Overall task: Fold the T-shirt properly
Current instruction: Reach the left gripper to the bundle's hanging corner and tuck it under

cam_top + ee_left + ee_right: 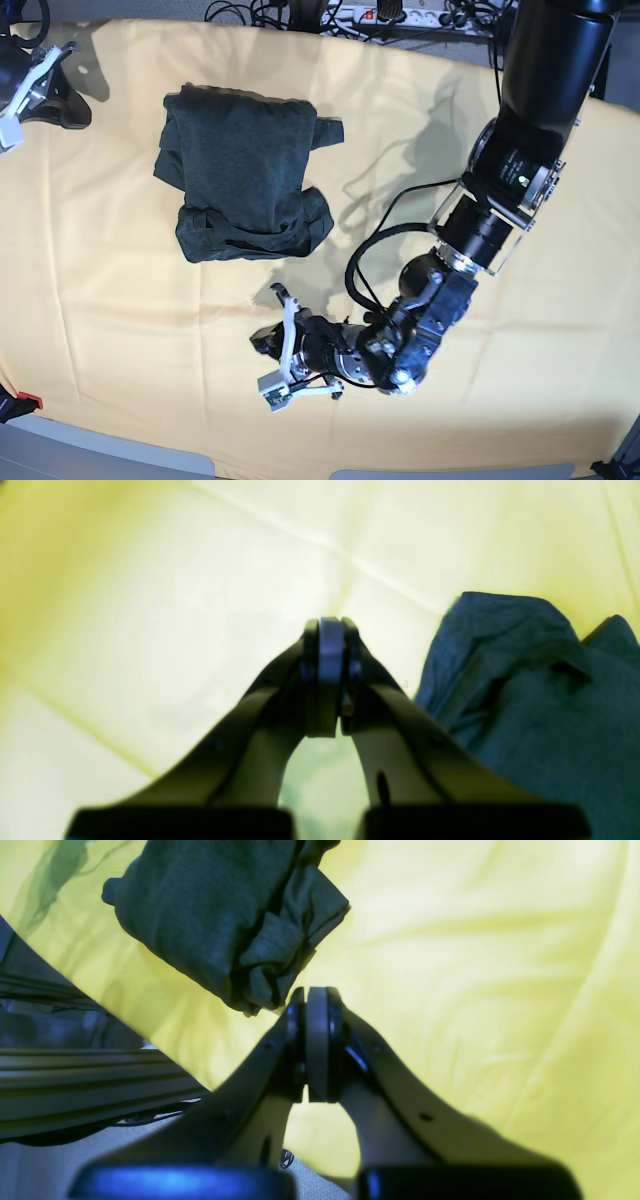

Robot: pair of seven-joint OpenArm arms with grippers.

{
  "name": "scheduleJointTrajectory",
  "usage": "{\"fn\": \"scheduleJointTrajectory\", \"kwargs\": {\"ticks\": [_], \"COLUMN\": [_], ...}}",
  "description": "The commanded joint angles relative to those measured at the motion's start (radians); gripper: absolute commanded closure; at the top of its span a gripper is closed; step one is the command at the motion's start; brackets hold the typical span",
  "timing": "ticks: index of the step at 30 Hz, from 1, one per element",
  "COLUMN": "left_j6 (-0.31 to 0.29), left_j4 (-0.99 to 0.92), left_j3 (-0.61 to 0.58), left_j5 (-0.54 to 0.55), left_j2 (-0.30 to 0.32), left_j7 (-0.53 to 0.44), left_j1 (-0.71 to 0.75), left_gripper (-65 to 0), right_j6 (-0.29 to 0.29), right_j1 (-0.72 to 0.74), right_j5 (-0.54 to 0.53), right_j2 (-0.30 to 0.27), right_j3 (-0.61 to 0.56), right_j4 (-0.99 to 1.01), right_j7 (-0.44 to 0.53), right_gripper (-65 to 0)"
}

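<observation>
The T-shirt [240, 175] lies as a rumpled, roughly folded dark charcoal bundle on the pale yellow tablecloth [120, 300], left of centre. My left gripper [262, 342] is shut and empty, well above the cloth in front of the bundle's near edge. In the left wrist view the shut left gripper [327, 630] has the shirt [540, 690] to its right, apart from it. My right gripper [30, 85] is at the table's far left corner. In the right wrist view it [316, 995] is shut and empty, with the shirt [210, 915] just beyond its tip.
A power strip [400, 12] and cables lie past the table's back edge. The table's left edge and a metal rail [75, 1080] show in the right wrist view. The left arm's black body [530, 130] reaches over the right side of the table.
</observation>
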State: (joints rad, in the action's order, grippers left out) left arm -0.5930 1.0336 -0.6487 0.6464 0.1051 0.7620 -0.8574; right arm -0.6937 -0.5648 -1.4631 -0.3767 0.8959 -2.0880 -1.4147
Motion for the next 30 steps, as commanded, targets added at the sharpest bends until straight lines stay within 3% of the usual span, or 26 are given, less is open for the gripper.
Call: {"fn": "scheduleJointTrajectory", "kwargs": {"ticks": [1, 2, 5, 9, 15, 22, 25, 26, 30], "left_j6": [-0.075, -0.105, -0.105, -0.105, -0.105, -0.105, -0.105, -0.105, -0.105], "left_j4": [0.014, 0.014, 0.014, 0.014, 0.013, 0.013, 0.013, 0.013, 0.013], "left_j3": [0.014, 0.020, 0.021, 0.021, 0.021, 0.021, 0.021, 0.021, 0.021], "left_j5": [0.087, 0.175, 0.439, 0.596, 0.523, 0.311, 0.252, 0.237, 0.218], "left_j2": [-0.008, -0.008, -0.008, -0.014, -0.078, -0.089, -0.089, -0.089, -0.089], "left_j7": [0.035, 0.098, 0.265, 0.365, 0.479, 0.321, 0.295, 0.290, 0.288], "left_j1": [-0.024, -0.021, -0.013, -0.002, 0.048, 0.042, 0.042, 0.043, 0.043], "left_gripper": [0.0, 0.0, 0.0, 0.0, 0.0, 0.0, -24.6, -29.7, -29.0], "right_j6": [-0.004, -0.004, -0.004, -0.004, -0.004, -0.004, -0.004, -0.004, -0.004], "right_j1": [-0.003, -0.003, -0.003, -0.003, -0.003, -0.003, -0.003, -0.003, -0.003], "right_j5": [-0.020, -0.020, -0.020, -0.020, -0.020, -0.020, -0.020, -0.020, -0.020], "right_j2": [-0.017, -0.017, -0.017, -0.017, -0.017, -0.017, -0.017, -0.017, -0.017], "right_j3": [0.010, 0.010, 0.010, 0.010, 0.010, 0.010, 0.010, 0.010, 0.010], "right_j4": [-0.014, -0.014, -0.014, -0.014, -0.014, -0.014, -0.014, -0.014, -0.014], "right_j7": [0.018, 0.018, 0.018, 0.018, 0.018, 0.018, 0.018, 0.018, 0.018], "right_gripper": [0.0, 0.0, 0.0, 0.0, 0.0, 0.0, 0.0, 0.0, 0.0]}}
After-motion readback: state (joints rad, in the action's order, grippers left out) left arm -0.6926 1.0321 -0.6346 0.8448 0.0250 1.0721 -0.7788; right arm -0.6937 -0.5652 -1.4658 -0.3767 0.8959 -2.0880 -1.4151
